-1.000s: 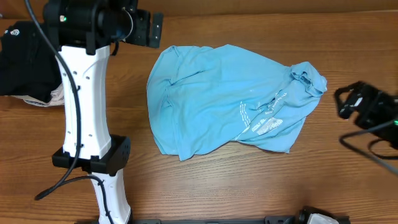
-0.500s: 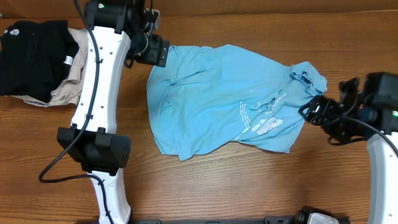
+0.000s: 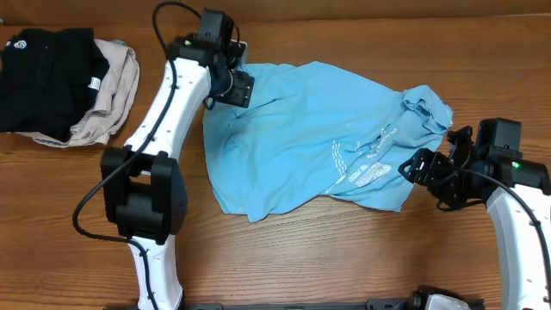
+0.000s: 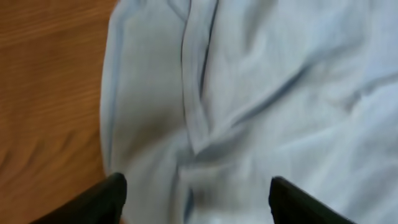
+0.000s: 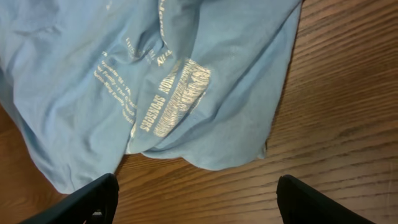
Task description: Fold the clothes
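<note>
We note that both arms share one build. The left arm point(image 3: 168, 112) has white tubular links joined by boxy black joint housings point(image 3: 142, 202), with a thin black cable point(image 3: 79, 220) looping alongside. The right arm point(image 3: 516, 250) has a white link, a black wrist housing and a small green indicator light point(image 3: 516, 164). The left fingers point(image 4: 93, 202) and right fingers point(image 5: 81, 199) are matte black.
</note>
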Controlling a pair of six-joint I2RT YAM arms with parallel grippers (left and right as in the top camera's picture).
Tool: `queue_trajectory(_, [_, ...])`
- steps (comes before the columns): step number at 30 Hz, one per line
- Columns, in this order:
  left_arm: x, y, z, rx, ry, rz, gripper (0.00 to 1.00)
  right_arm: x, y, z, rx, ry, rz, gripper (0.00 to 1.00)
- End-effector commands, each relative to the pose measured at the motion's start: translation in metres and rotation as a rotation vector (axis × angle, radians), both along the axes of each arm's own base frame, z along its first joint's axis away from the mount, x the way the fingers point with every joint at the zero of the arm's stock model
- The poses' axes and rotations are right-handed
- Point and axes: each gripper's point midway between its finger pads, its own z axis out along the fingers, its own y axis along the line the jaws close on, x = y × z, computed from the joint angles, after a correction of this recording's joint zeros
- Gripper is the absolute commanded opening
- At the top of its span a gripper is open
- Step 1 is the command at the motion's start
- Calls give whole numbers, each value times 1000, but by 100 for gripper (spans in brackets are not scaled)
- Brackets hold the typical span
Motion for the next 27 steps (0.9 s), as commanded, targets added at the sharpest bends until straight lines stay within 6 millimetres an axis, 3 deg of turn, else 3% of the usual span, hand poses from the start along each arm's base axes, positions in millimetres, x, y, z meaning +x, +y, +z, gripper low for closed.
queue_trajectory(1, [0, -12, -28, -44, 6, -22, 76, 2, -2, -1, -20, -12, 0, 85])
queue_trajectory(6, [8, -22, -52, -73, 2, -47, 72, 4, -3, 0, -22, -23, 0, 85])
queue_trajectory(10, [7, -30, -83, -59, 38, -77, 65, 4, -3, 0, -23, -22, 0, 85])
queue_trajectory(15, [3, -36, -110, -51, 76, -89, 50, 4, -3, 0, -22, -22, 0, 85])
queue_trajectory(18, [5, -36, -111, -50, 71, -89, 38, 4, -3, 0, -23, -22, 0, 85])
queue_trajectory(22, [12, -36, -104, -50, 46, -85, 31, 4, -3, 0, -23, -22, 0, 85])
queue_trajectory(27, [33, -34, -76, -29, -17, -72, 27, 4, -4, 0, -30, -20, -2, 85])
